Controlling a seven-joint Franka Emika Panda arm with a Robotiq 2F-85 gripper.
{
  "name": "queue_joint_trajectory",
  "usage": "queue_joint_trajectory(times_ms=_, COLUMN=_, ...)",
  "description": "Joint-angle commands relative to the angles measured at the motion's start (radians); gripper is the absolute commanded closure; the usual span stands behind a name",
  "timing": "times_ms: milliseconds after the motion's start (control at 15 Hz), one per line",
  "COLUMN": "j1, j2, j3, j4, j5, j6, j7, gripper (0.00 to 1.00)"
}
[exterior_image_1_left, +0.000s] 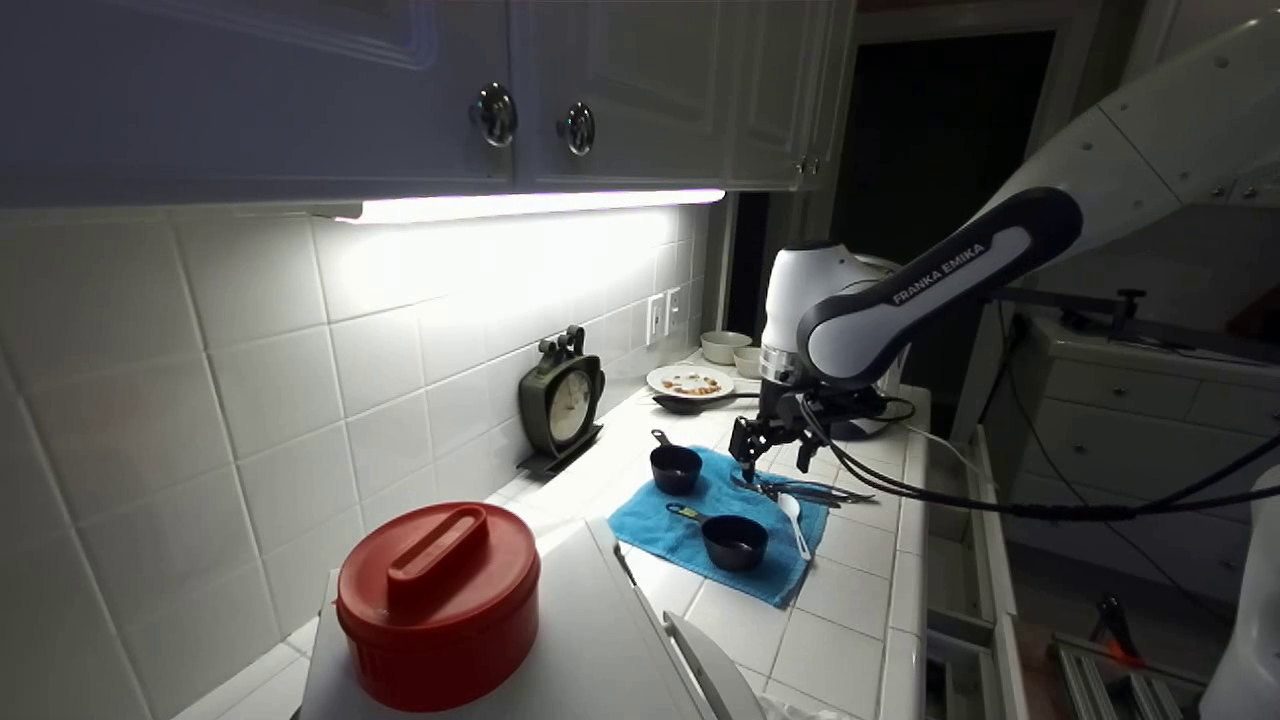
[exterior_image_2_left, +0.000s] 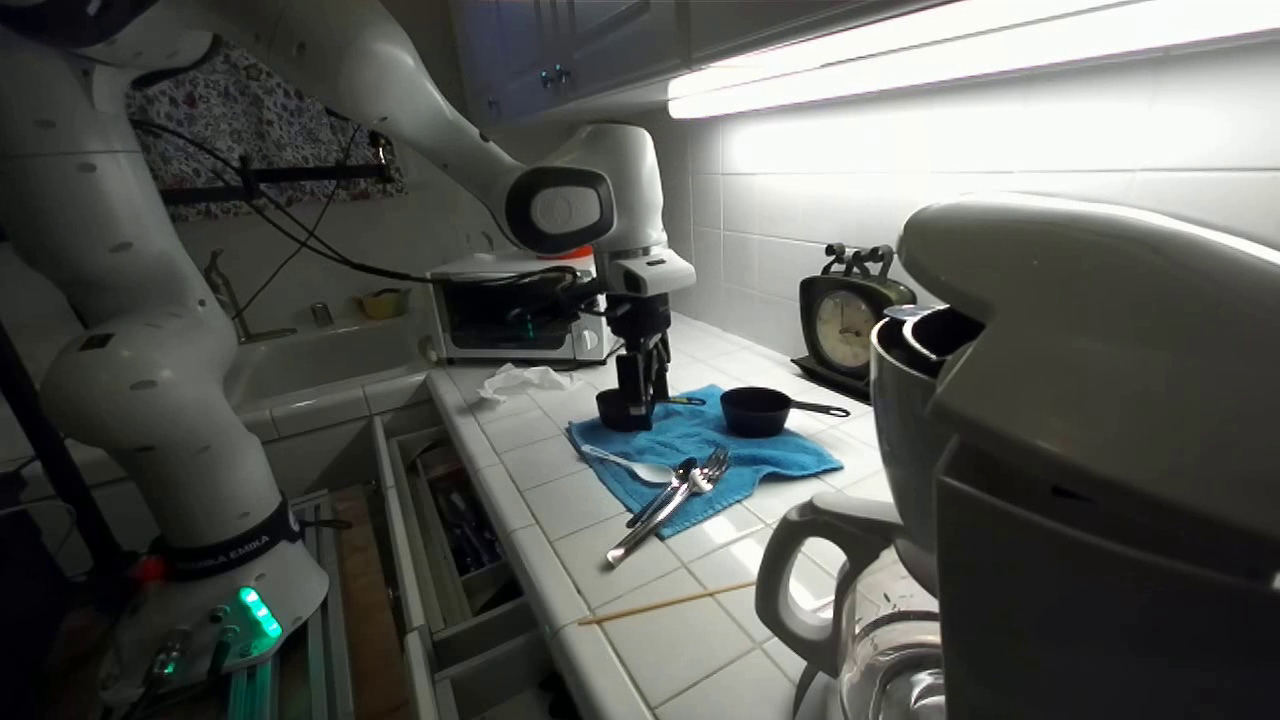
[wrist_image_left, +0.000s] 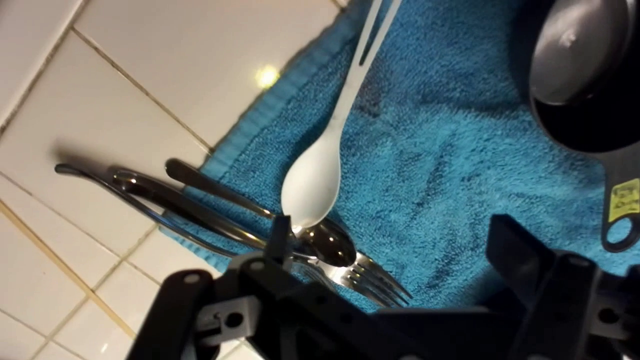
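A tube (exterior_image_1_left: 540, 204) is whitening the wall (exterior_image_1_left: 450, 330) in both exterior views, the doorway (exterior_image_1_left: 940, 150) is lying black; in the wrist view, my fingers (wrist_image_left: 515, 255) are showing dark, the tile (wrist_image_left: 200, 65) glinting (a yellow spot (wrist_image_left: 267, 76)).

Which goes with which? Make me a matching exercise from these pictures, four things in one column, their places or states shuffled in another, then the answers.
Things:
1. Claw
2. White spoon
3. Red container
4. Wooden stick

Places or states:
A. On top of the toaster oven
B. Lying on the white tiles
C. Open, holding nothing
D. Lying on the blue towel

Right pairs: 1-C, 2-D, 3-A, 4-B
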Motion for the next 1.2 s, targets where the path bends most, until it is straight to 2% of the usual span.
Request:
queue_joint_trajectory(times_ms=0, j1=-0.039, j2=-0.075, j3=0.015, j4=-0.099, j5=0.043, j6=0.045, j7=0.009, gripper=0.00)
queue_joint_trajectory(times_ms=467, j1=-0.063, j2=-0.050, j3=0.015, j4=-0.185, j5=0.092, j6=0.213, j7=-0.039, gripper=0.00)
queue_joint_trajectory(times_ms=733, j1=-0.061, j2=-0.039, j3=0.016, j4=-0.210, j5=0.156, j6=0.256, j7=-0.077, gripper=0.02)
queue_joint_trajectory(times_ms=800, j1=-0.062, j2=-0.036, j3=0.015, j4=-0.213, j5=0.167, j6=0.262, j7=-0.083, gripper=0.15)
queue_joint_trajectory(times_ms=1133, j1=-0.064, j2=-0.018, j3=0.015, j4=-0.215, j5=0.200, j6=0.272, j7=-0.113, gripper=0.53)
